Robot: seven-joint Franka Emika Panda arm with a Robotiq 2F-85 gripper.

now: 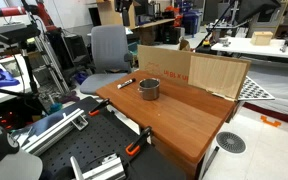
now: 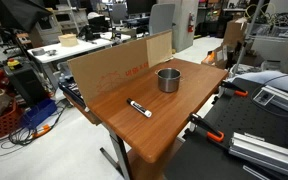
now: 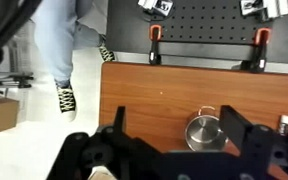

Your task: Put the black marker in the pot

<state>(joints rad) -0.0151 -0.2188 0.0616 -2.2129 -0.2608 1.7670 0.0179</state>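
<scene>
Both exterior views show the whole brown tabletop (image 2: 189, 115). The pot (image 2: 168, 79) stands on it, round and grey with a shiny rim. The black marker (image 2: 139, 108) lies flat on the wood near the pot and does not touch it. It is not in the pot. In an exterior view the marker (image 1: 126, 83) is to the left of the pot (image 1: 149, 89). A big sheet of cardboard (image 2: 109, 63) stands up along the far edge of the tabletop. A grey office chair (image 1: 109, 48) is behind the table in an exterior view. The gripper shows at the top edge of an exterior view.

The wrist view looks down from high up. It shows a person's legs in jeans and sneakers (image 3: 66, 97) on the floor to the left of the table. It also shows two orange clamps (image 3: 154, 45) on the near table edge.

In the wrist view the gripper (image 3: 174, 135) is spread wide open, with one black finger (image 3: 234, 125) on each side. It holds nothing and touches nothing. The pot (image 3: 202, 131) sits on the tabletop far below, and shows between the fingers, closer to the right one. The marker is to the right of the pot in this view, partly behind the right finger.
</scene>
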